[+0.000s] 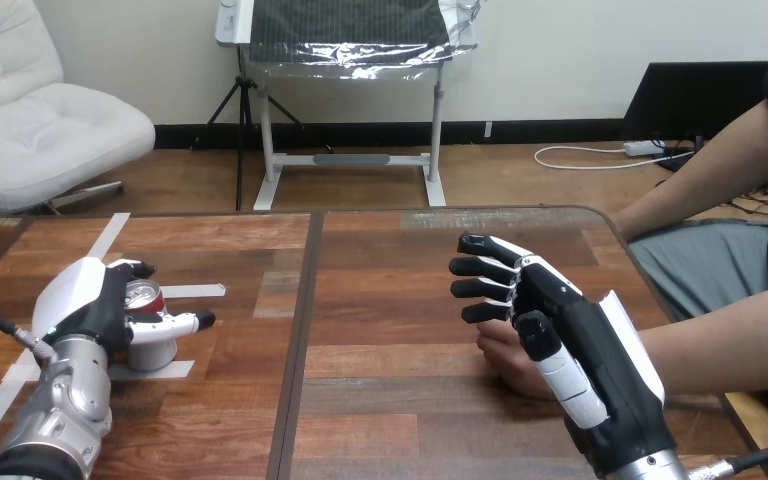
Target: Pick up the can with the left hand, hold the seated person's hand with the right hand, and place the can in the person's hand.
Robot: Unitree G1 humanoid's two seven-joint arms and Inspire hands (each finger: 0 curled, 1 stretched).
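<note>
A silver can (pixel 147 299) with a red rim stands upright on the wooden table (pixel 380 290) at the left, on a patch of white tape. My left hand (pixel 90 305) wraps it, with fingers curled behind and the thumb across its front. At the right, my right hand (pixel 570 340) is raised with its fingers straight and pointing left. The person's hand (pixel 501 352) rests on the table just beneath and beyond my right palm, mostly hidden by it. I cannot tell whether they touch; nothing of my hand curls round theirs.
White tape strips (pixel 192 291) mark the table around the can. The person's forearm (pixel 730 345) reaches in from the right edge, and their other arm (pixel 710 175) shows beyond the table's far right corner. A dark seam (pixel 303 330) splits the tabletop.
</note>
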